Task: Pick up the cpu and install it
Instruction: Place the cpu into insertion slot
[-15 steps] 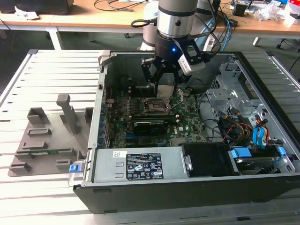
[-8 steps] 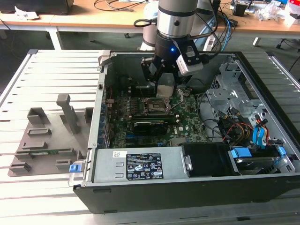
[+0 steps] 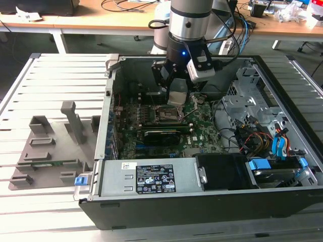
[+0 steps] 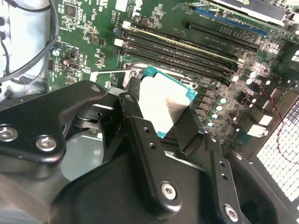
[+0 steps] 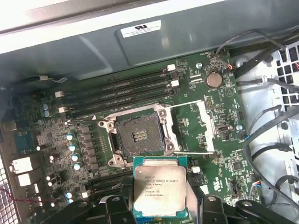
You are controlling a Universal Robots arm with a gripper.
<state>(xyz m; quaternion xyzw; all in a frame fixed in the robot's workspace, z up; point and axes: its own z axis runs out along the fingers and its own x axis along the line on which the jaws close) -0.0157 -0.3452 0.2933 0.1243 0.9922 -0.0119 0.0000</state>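
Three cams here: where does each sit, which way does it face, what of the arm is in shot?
Exterior view: off the arm, looking down into the open computer case; the arm and gripper show.
First wrist view: on the wrist, facing the motherboard and empty socket; gripper clamps the cpu.
Second wrist view: on the wrist, looking along the fingers at the cpu.
Shared: both wrist views show the held cpu.
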